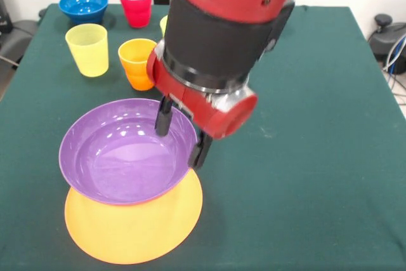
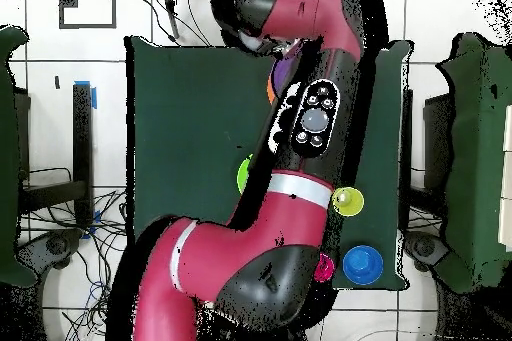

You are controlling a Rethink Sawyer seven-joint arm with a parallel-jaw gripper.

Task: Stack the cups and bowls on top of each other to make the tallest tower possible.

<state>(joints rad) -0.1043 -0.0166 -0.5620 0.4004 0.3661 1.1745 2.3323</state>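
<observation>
Purple bowl [image 1: 124, 157] sits tilted on the orange bowl [image 1: 133, 220], near left of table [image 1: 304, 125]. Gripper [image 1: 181, 134] is above it. Placing step; already lifted clear, next likely move away. Visible: three bowls counting blue bowl [image 1: 84, 6]; yellow cup [image 1: 87, 49], orange cup [image 1: 137, 63], red cup [image 1: 136, 4].

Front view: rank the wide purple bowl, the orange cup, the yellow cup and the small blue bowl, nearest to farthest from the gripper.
1. Wide glossy purple plastic bowl: the gripper is above it.
2. Orange plastic cup: just behind the purple bowl.
3. Yellow plastic cup: left of the orange one.
4. Small blue plastic bowl: far left corner.
</observation>
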